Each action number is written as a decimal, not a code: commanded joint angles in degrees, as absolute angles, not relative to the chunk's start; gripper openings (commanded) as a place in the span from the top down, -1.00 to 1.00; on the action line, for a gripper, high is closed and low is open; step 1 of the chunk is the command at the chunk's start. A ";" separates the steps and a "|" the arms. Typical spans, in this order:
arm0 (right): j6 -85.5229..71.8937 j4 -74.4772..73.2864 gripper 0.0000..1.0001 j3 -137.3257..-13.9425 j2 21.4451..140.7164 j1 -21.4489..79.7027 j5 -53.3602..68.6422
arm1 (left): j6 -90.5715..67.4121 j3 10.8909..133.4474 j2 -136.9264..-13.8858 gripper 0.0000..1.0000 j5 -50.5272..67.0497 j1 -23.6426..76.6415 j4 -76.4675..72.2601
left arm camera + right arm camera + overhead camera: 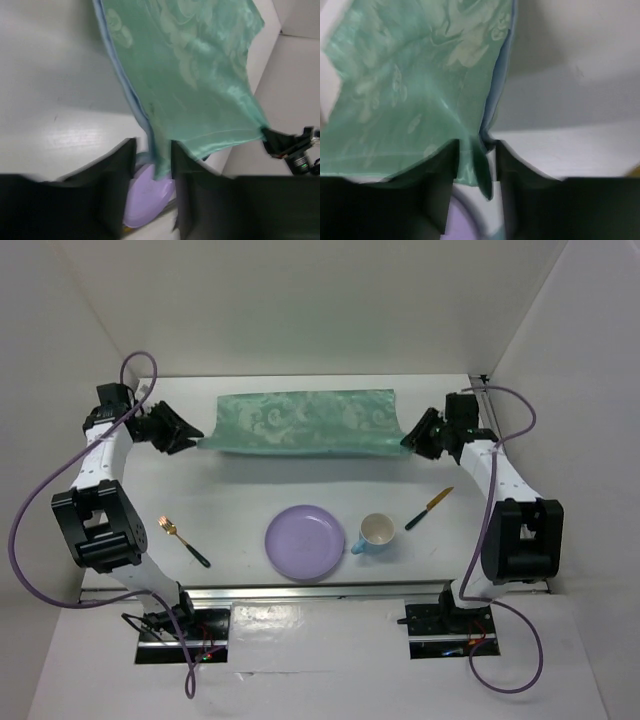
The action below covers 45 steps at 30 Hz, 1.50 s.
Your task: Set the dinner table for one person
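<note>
We see the tabletop (250,490) filling the floor of the white enclosure, with everything resting on it. The teal patterned cloth (300,422) stretches across its far half, between the two arms. In the near half, well apart from the cloth, lie the fork (185,541), the lavender plate (305,541), the cup (377,534) just beside the plate, and the knife (430,508).

The left pincer (153,145) is at the cloth's left end and the right pincer (476,145) at its right end. In both wrist views the jaws stand slightly spread. A corner of cloth hangs between them with a sliver of gap at its side, so it looks loose rather than pinched. We cannot tell whether the cloth's middle already lies flat on the tabletop or hangs just above it.

We judge the step in hand to be laying the cloth down, and this is where it could go wrong. If one corner drops before the other, the cloth may land skewed or fold over, showing its pale blue underside. The corners sit deep between the fingers, so an arm that backs away too low or too soon could snag the fabric, drag it and bunch up one end. A crooked or rumpled cloth would give the plate and cup a poor footing.
</note>
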<state>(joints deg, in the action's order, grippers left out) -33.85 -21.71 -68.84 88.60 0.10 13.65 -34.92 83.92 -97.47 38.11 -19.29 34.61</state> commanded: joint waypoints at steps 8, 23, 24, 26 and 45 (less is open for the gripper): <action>-28.92 -25.58 -0.85 -60.99 81.39 -0.70 9.49 | -26.63 83.76 -93.78 -0.56 26.72 -20.48 42.89; -30.59 -23.74 1.00 -81.13 111.45 7.64 15.04 | -32.61 91.76 -118.46 1.00 21.27 -5.10 38.67; -30.59 -22.86 1.00 -79.64 111.45 7.65 15.03 | -32.61 91.15 -118.48 1.00 21.97 -5.10 38.67; -30.59 -22.85 1.00 -78.76 112.15 8.26 14.69 | -31.90 91.14 -119.27 1.00 21.97 -5.10 39.90; -32.34 -21.54 1.00 -57.85 101.88 8.88 9.23 | -30.23 74.88 -115.05 1.00 14.51 -6.15 39.11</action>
<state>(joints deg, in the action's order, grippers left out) -32.38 -19.75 -61.60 104.77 8.49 12.78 -31.86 77.43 -115.26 21.32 -5.34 37.12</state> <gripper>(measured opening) 0.035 0.042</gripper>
